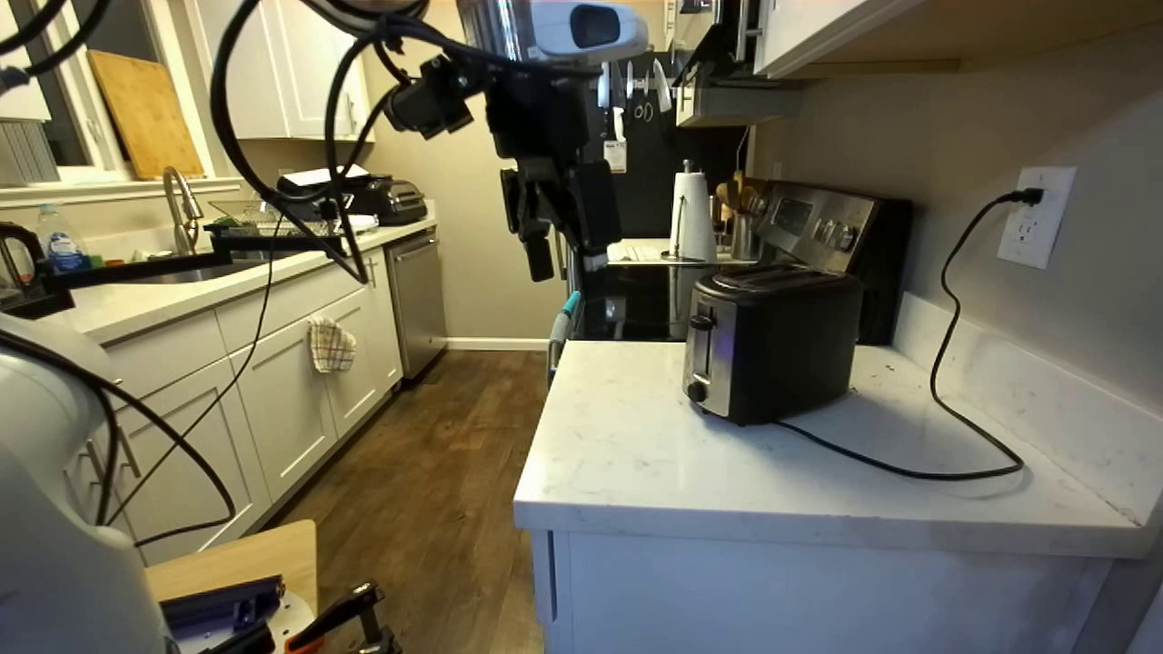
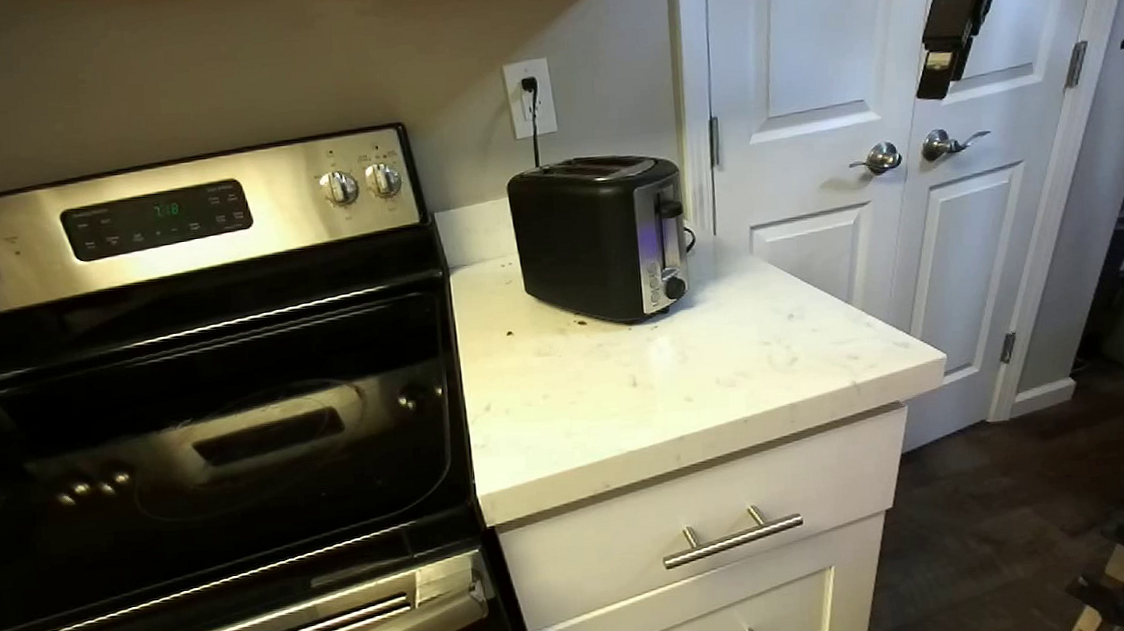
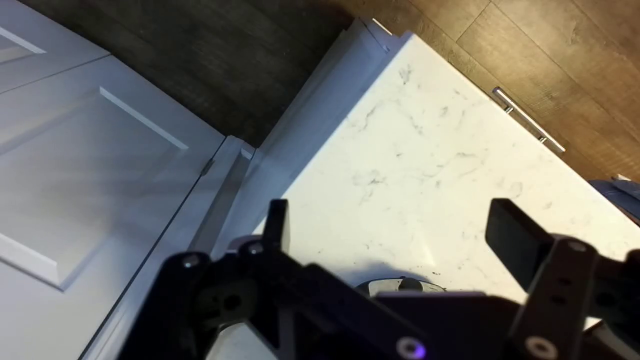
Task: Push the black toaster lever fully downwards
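The toaster [image 1: 790, 350] stands upright on the white counter, with black sides and a silver end face; it also shows in an exterior view [image 2: 576, 239]. Its black lever [image 1: 701, 322] is near the top of the vertical slot, above a round black dial; the lever shows too in an exterior view [image 2: 671, 209]. My gripper [image 1: 568, 259] hangs in the air, higher than the lever and apart from the toaster. In the wrist view the gripper [image 3: 392, 220] is open with nothing between its fingers. There the toaster [image 3: 384, 286] is mostly hidden behind the gripper; a black knob shows at its edge.
The white counter [image 1: 627, 454] ends at a front edge and adjoins the stove [image 2: 230, 432]. A black cord [image 1: 945, 474] runs from the toaster to the wall outlet [image 1: 1038, 218]. A paper towel roll [image 1: 692, 218] stands behind. An upper cabinet [image 1: 872, 36] overhangs the counter.
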`<action>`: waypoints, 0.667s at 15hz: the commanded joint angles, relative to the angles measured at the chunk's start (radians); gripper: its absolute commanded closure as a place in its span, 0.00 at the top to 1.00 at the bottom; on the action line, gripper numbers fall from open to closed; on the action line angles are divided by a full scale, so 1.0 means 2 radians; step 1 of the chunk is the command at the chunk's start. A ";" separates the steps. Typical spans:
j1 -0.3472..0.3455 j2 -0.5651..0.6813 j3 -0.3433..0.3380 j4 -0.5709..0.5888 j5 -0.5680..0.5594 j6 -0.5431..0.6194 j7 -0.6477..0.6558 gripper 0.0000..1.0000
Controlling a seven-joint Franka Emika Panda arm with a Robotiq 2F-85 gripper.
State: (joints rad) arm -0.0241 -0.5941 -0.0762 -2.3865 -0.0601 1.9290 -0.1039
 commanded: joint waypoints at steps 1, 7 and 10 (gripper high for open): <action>-0.002 0.000 0.002 0.001 0.001 -0.001 -0.001 1.00; -0.011 0.014 0.009 0.007 -0.006 0.048 0.026 1.00; -0.011 0.040 0.022 0.015 -0.005 0.089 0.051 1.00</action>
State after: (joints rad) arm -0.0349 -0.5776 -0.0652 -2.3847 -0.0601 2.0431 -0.0624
